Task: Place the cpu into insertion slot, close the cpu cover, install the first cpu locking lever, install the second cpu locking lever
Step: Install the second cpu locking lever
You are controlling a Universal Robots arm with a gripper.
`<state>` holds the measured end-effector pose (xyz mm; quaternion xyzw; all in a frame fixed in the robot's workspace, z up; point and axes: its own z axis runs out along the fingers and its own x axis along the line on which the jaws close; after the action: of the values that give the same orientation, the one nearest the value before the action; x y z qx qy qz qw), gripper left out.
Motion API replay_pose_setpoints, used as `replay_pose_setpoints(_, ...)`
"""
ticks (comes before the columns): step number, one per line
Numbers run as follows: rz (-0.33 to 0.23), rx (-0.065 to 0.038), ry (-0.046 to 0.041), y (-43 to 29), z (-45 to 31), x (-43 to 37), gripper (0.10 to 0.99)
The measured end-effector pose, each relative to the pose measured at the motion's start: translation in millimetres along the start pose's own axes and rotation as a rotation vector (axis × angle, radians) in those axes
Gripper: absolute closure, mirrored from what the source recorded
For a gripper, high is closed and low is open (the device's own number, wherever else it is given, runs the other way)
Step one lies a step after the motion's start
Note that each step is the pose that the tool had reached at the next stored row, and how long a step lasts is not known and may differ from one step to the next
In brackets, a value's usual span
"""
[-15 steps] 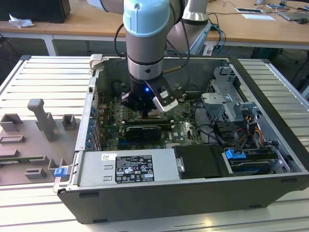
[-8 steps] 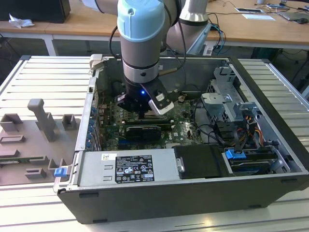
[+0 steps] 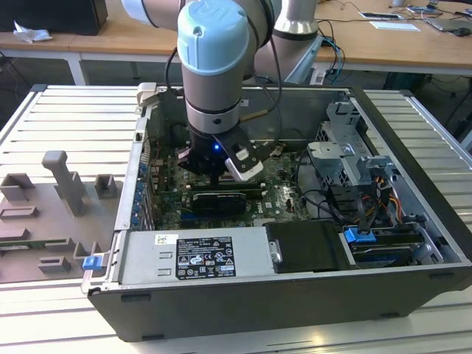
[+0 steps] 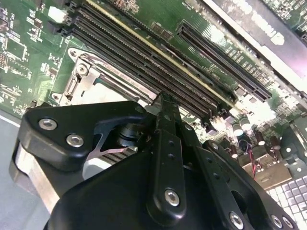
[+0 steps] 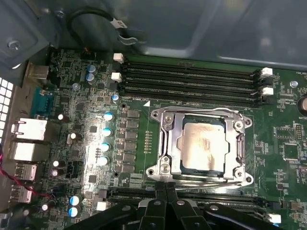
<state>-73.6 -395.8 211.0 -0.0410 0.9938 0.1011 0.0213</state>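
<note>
Open computer case [image 3: 413, 221] on slatted bench. Cpu [image 5: 204, 143] seated in insertion slot [image 5: 235, 165], cpu cover [image 5: 168, 136] down over it, retaining it. Gripper [image 5: 167, 189], jaws together and empty, beside the slot's edge.

In the exterior view the arm [image 3: 214, 81] stands in front of the socket, hiding it and the board under the wrist. In the second wrist view the pincer [image 4: 165, 103] covers most of the socket [image 4: 91, 79], leaving one corner of the metal frame in sight; the chip cannot be made out there. In the first wrist view the fingers [image 5: 165, 201] are cut off by the picture's edge, and they overlap the socket's [image 5: 201, 143] near rim. The chip's [image 5: 204, 141] markings are too small to tell.
</note>
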Motion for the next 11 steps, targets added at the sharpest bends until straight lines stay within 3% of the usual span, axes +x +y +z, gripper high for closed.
replay_pose_setpoints(5, -0.008, -0.026, -0.0003, -5.2, 1.8, 1.2, 0.980)
replay_pose_setpoints(8, -0.015, -0.051, -0.0008, -9.3, 3.2, 3.3, 0.980)
replay_pose_setpoints(11, -0.020, -0.063, -0.0007, -10.0, 4.1, 4.2, 0.980)
